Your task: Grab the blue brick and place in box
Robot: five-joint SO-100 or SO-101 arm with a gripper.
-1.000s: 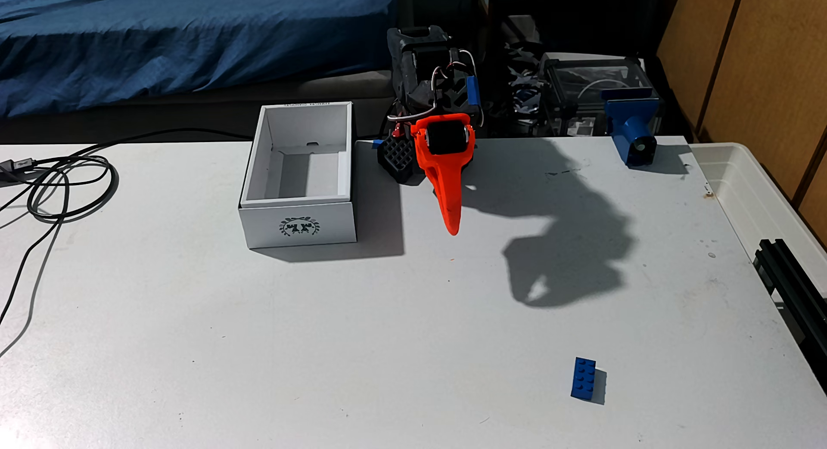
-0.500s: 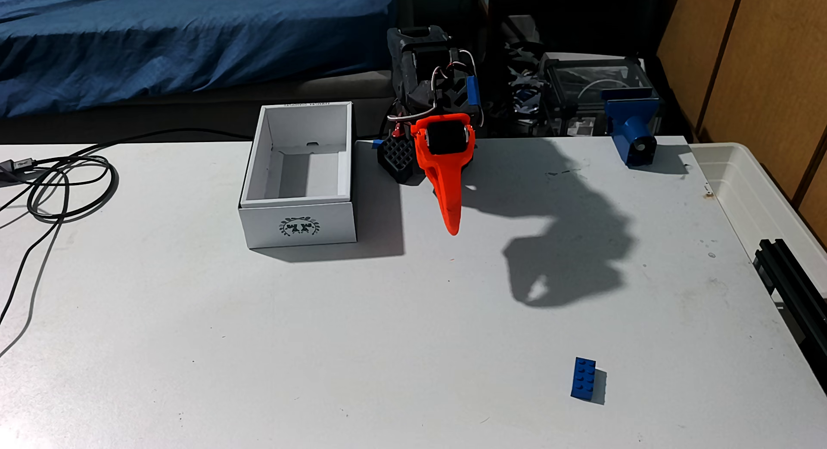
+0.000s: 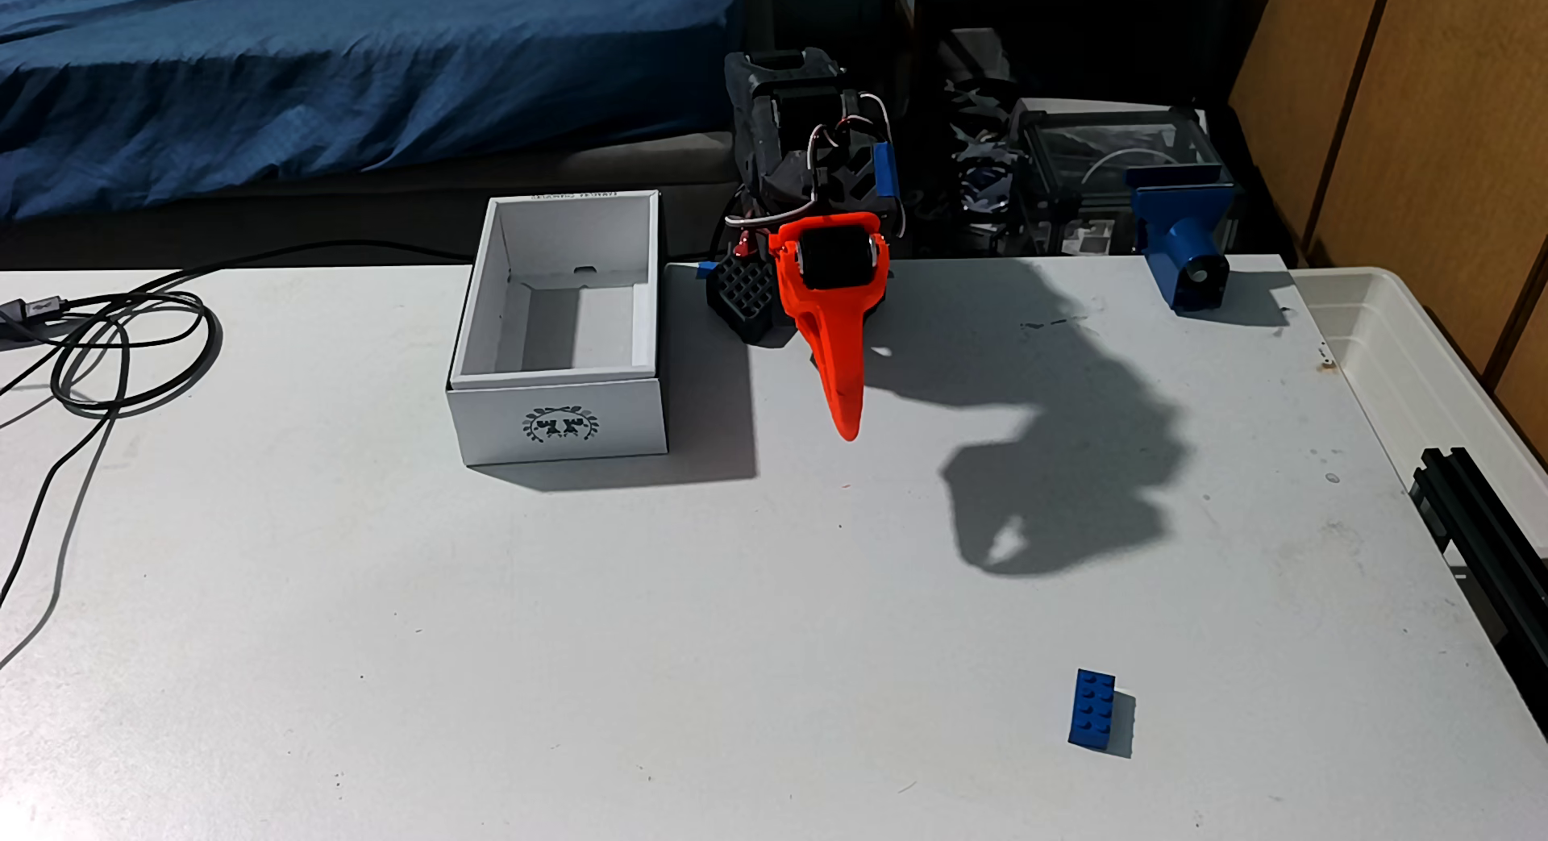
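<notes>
The white table [image 3: 586,640] took most of the fixed view, with a translucent plastic tub [image 3: 1424,347] at its right edge and loose black cables [image 3: 117,355] at the left. The box [image 3: 559,330] stood open near the far side of the table, its emblem facing the camera, and nothing was visible inside it. Just to the right of the box the arm was folded low over its base, with the orange gripper [image 3: 848,426] pointing down toward the table and holding nothing. Its jaws seemed to be together, as only one narrow orange tip was seen. The blue brick [image 3: 1092,709] lay flat on the table, studs up, near the front right, well apart from gripper and box. In my judgement the task was not begun: reaching, grasping, carrying and dropping all remained.
</notes>
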